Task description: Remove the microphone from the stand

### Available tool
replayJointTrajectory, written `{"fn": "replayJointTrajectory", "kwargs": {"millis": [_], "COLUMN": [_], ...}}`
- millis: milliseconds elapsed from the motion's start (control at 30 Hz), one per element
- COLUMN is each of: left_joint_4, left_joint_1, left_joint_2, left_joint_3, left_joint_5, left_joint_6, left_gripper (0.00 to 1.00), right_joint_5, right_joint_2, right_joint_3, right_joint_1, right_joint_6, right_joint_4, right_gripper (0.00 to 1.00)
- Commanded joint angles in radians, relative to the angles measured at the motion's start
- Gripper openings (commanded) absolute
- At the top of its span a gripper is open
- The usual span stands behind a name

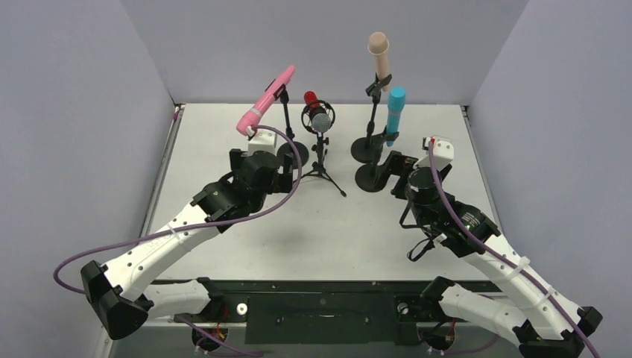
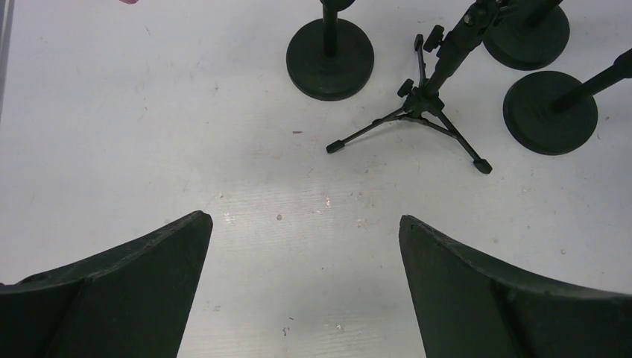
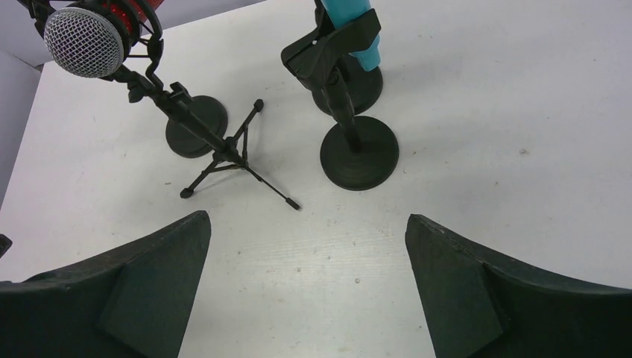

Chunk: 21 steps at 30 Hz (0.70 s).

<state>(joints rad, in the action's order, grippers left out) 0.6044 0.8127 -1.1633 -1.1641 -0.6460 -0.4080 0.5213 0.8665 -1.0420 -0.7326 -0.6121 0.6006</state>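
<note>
- The left tool [image 2: 302, 224] hangs well above the white surface [image 1: 320, 246], its two dark fingers spread wide with nothing between them.
- The right tool [image 3: 307, 220] is likewise spread wide and holds nothing, and it faces the stands from the right.
- Four microphones are in view, each seated in its own stand. Which one the task means cannot be told.
- The pink microphone [image 1: 266, 99] sits tilted in the clip of the left stand [image 2: 330, 58], which has a round black base just beyond the left tool.
- The red and silver microphone [image 3: 86, 41] sits in a ring mount on top of the tripod stand [image 2: 428, 104]. The tripod's legs are splayed on the surface between the two arms.
- The teal microphone [image 1: 394, 110] stands almost upright in a black clip [image 3: 332, 45] on the near right stand [image 3: 359, 153]. It is the stand closest to the right tool.
- The beige microphone [image 1: 379, 54] is the tallest. It is held in the far right stand [image 1: 367, 151], just behind the teal one's base.
- Neither tool touches any microphone or stand.
</note>
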Motion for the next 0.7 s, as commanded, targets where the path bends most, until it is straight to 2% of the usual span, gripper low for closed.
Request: {"fn": "replayJointTrajectory", "kwargs": {"millis": [0, 500, 667], "left_joint_4": [0.000, -0.035, -0.016], "left_joint_1": [0.002, 0.000, 0.000], "left_joint_2": [0.027, 0.122, 0.113], "left_joint_3": [-0.039, -0.038, -0.062], "left_joint_5": [-0.002, 0.109, 0.118], "left_joint_6": [-0.027, 0.059, 0.062], "left_gripper": [0.96, 0.96, 0.96], "right_joint_5": [0.038, 0.044, -0.038], "right_joint_2": [0.000, 0.010, 0.077], "right_joint_3": [-0.024, -0.005, -0.068], "right_joint_1": [0.005, 0.023, 0.145], "right_joint_6": [0.014, 0.079, 0.147], "right_joint_4": [-0.018, -0.078, -0.096], "right_gripper": [1.00, 1.00, 1.00]}}
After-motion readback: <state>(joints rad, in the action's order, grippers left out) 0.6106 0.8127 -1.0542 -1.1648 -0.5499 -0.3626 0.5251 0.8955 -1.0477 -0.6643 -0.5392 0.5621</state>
